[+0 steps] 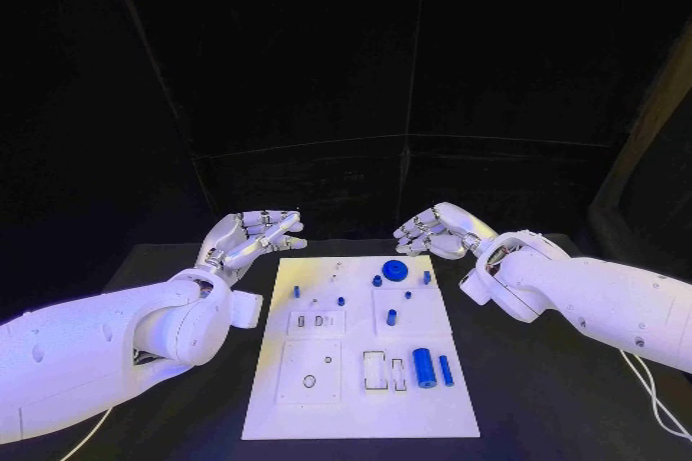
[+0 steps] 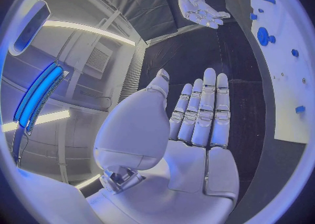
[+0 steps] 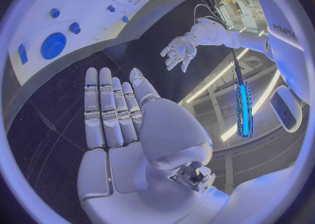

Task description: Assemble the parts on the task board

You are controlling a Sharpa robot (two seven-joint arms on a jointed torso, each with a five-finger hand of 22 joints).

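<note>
Left hand (image 1: 254, 233) hovers off the far left corner of the task board (image 1: 361, 421), fingers apart, holding nothing; right hand (image 1: 437, 231) hovers off the far right corner, fingers loosely curved and apart, likewise empty. In the head view the board lies at the middle of the black table (image 1: 534, 381), lengthwise away from the robot, carrying the blue parts: a round disc (image 1: 394, 270) at the far end, small pegs (image 1: 391, 318) mid-board, and a large cylinder (image 1: 424, 367) with a slimmer bar (image 1: 446, 370) just beside it at the near right. The left wrist view shows that hand's flat palm and straight fingers (image 2: 209, 108) over bare table beside the board edge, the disc visible beyond. The right wrist view shows the same open posture, fingers (image 3: 108, 111) extended, board and disc ahead. Assessment: no part is yet engaged. Recommended: commit one hand to a single part, descend squarely, avoid brushing neighbouring pegs, and keep the other hand clear.
</note>
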